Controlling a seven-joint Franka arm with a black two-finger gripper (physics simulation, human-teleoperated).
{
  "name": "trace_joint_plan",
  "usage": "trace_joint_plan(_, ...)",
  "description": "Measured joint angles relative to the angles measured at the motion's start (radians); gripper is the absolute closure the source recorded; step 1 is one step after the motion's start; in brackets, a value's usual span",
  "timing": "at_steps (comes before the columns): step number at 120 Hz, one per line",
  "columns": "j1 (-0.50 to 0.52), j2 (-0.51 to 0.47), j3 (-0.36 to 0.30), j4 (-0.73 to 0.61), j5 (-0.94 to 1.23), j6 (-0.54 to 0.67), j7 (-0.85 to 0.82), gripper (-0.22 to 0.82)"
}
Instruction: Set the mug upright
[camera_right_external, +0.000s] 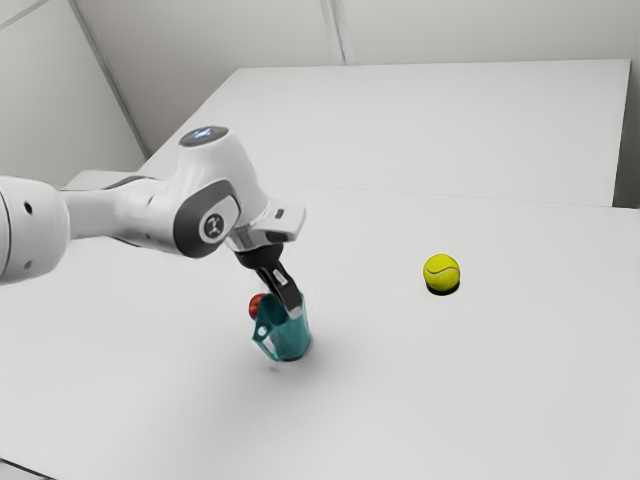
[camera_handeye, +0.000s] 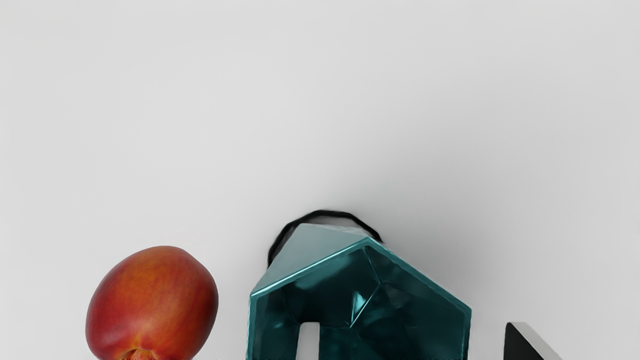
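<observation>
Exterior view: the mug (camera_right_external: 288, 338) stands roughly upright, mouth toward the fingers (camera_right_external: 284, 288) above. Spread wide, they straddle its wall, gripping nothing.

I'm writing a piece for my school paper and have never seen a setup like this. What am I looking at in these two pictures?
This is a computer simulation of a white robot arm. The exterior view looks on from the arm's side; the wrist view comes from a camera on its hand, looking down past its fingertips.

On the pale table are a teal mug, a reddish fruit beside it and, farther off, a yellow-green tennis ball.

The two-fingered end effector is at the mug but holds nothing: one fingertip shows over the mug's opening, the other stands outside, a gap away from the wall.
</observation>
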Motion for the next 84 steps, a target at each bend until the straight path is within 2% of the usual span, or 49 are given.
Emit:
trace_joint_plan(22,-0.001,-0.035,-0.017,0.080,0.001,-0.071,-0.011,0.15)
trace_joint_plan(41,0.009,-0.017,-0.015,0.215,0.039,-0.175,-0.053,0.07)
trace_joint_plan(58,0.013,0.009,-0.001,0.305,0.075,-0.255,-0.112,0.04)
trace_joint_plan(67,0.008,0.027,0.007,0.394,0.116,-0.313,-0.154,0.02)
trace_joint_plan(72,-0.019,0.034,0.035,0.444,0.131,-0.349,-0.178,0.02)
trace_joint_plan(84,-0.156,0.063,0.172,0.566,0.151,-0.441,-0.229,0.01)
